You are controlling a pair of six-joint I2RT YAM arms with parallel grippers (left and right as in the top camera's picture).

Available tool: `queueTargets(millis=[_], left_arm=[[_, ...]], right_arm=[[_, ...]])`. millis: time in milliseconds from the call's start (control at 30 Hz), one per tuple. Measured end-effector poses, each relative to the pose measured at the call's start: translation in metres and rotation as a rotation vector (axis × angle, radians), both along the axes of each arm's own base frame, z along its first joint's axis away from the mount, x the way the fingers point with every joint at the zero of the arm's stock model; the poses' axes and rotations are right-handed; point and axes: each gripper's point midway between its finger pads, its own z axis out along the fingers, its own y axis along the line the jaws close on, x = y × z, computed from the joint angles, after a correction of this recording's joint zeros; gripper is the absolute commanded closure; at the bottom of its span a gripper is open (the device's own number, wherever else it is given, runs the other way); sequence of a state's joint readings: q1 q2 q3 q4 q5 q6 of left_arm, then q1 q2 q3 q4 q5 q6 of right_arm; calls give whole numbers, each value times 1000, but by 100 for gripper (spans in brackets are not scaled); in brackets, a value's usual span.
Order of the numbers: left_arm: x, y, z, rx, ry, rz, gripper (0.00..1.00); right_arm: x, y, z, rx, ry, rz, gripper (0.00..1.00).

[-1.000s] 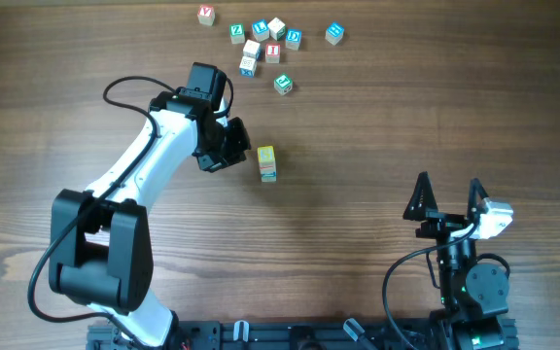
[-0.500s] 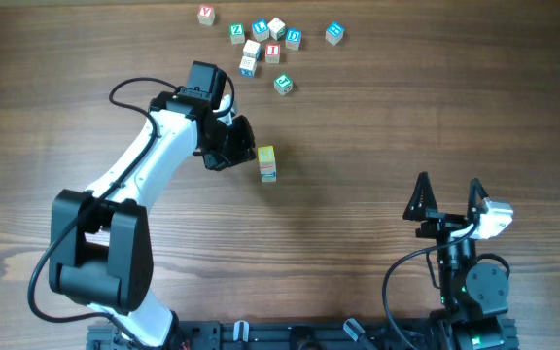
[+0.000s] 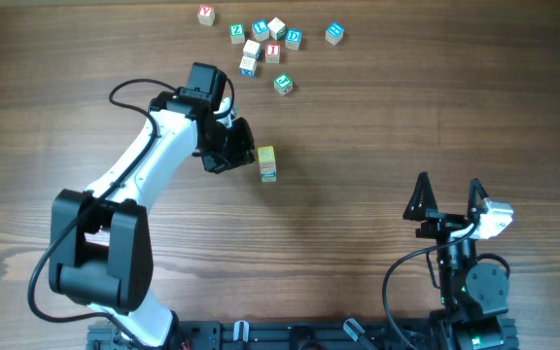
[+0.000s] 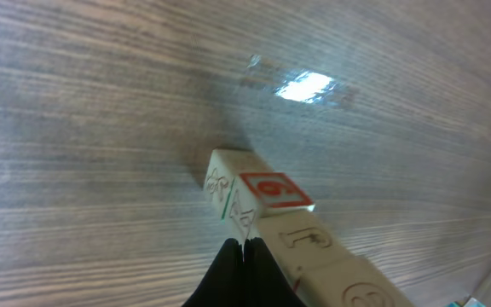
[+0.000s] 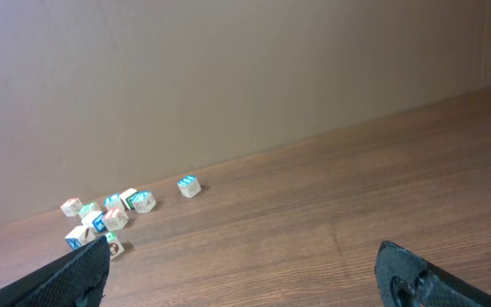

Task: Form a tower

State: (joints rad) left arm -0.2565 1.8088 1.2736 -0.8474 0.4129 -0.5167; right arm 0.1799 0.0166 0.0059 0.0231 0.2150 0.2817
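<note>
Overhead, the tower (image 3: 267, 163) sits near the middle of the tabletop (image 3: 377, 117), well apart from the loose cubes (image 3: 265, 44) at the far edge. It is slim, just one cube wide. It looks like it stands up, its long way going up from the wood with a yellow cube on top, but I cannot be sure. In the left wrist view it runs on a slant from the middle down to the bottom right corner. One cube there shows a red frame and one has green lines. The left gripper (image 3: 246, 153) is just beside the tower. Its jaws are pressed tight together with nothing between them. I cannot tell if the tips touch the tower. The right gripper (image 3: 447, 180) is well apart, at the near edge, with jaws spread wide and nothing in them. The tabletop is brown wood with long grain lines and one bright shiny spot (image 4: 305, 85). Behind it is a plain brown wall (image 5: 228, 68).
</note>
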Motion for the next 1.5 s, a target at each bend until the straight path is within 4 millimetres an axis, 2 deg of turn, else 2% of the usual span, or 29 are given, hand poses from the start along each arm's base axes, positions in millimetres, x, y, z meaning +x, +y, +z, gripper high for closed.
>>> queueTargets(millis=[133, 1200, 1500], left_arm=[[-4, 2, -1, 12, 18, 1, 96], [2, -8, 4, -45, -10, -9, 96], [-10, -4, 2, -31, 45, -7, 96]], right_arm=[[0, 0, 0, 0, 0, 0, 0], [0, 0, 0, 0, 0, 0, 0], [0, 0, 0, 0, 0, 0, 0]])
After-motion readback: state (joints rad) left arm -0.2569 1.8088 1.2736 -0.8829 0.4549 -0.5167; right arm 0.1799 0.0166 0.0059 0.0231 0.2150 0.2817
